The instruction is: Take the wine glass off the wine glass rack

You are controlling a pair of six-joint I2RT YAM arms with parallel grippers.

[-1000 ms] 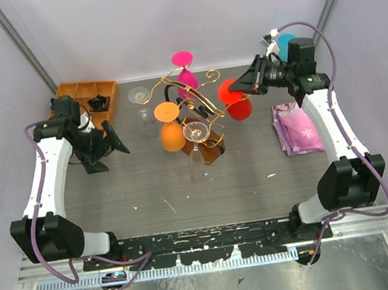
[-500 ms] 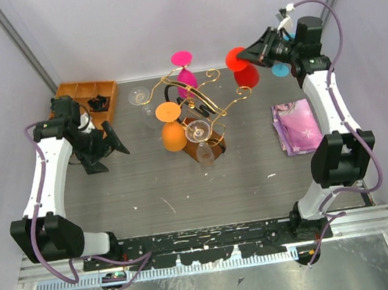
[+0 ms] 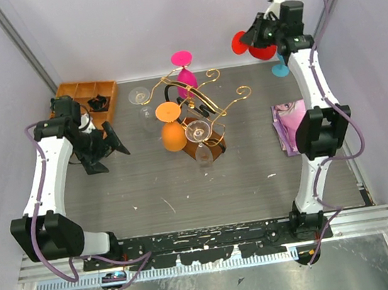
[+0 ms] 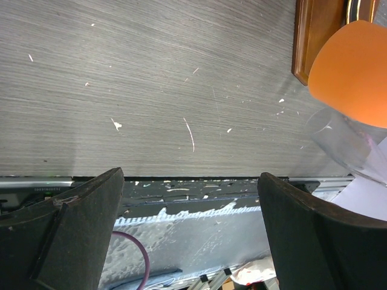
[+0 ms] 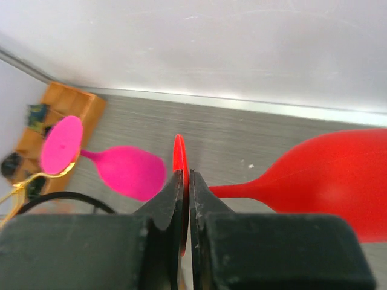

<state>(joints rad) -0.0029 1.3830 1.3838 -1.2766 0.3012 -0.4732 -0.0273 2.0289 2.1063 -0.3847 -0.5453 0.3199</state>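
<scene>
1. The right gripper point(image 5: 185, 178) is pressed together on the foot of the red glass point(image 5: 338, 181). It pinches the thin disc edge-on, and the stem runs sideways to the bowl.
2. The red glass hangs in the air at the far right corner, close to the back wall. It is well apart from the rack point(image 3: 200, 108) and above a blue glass point(image 3: 281, 69) that stands on the table point(image 3: 254, 169).
3. The left gripper point(image 4: 190, 187) is spread wide, well above the left side of the table, with nothing between its fingers.
4. The rack, gold wire on a brown base, carries a pink glass point(image 3: 185, 75) at the back and an orange glass point(image 3: 172, 137) at the front left. A clear glass point(image 3: 196, 130) is just beside the orange one.
5. A second clear glass point(image 3: 137, 95) shows just left of the rack; whether it hangs or stands cannot be told.
6. The compartmented wooden tray point(image 3: 75, 87) sits in the far left corner, partly behind the left arm. Small dark items point(image 3: 99, 100) lie in a near compartment, too small to identify.
7. A purple cloth point(image 3: 291, 132) lies on the table at right, partly hidden by the right arm.
</scene>
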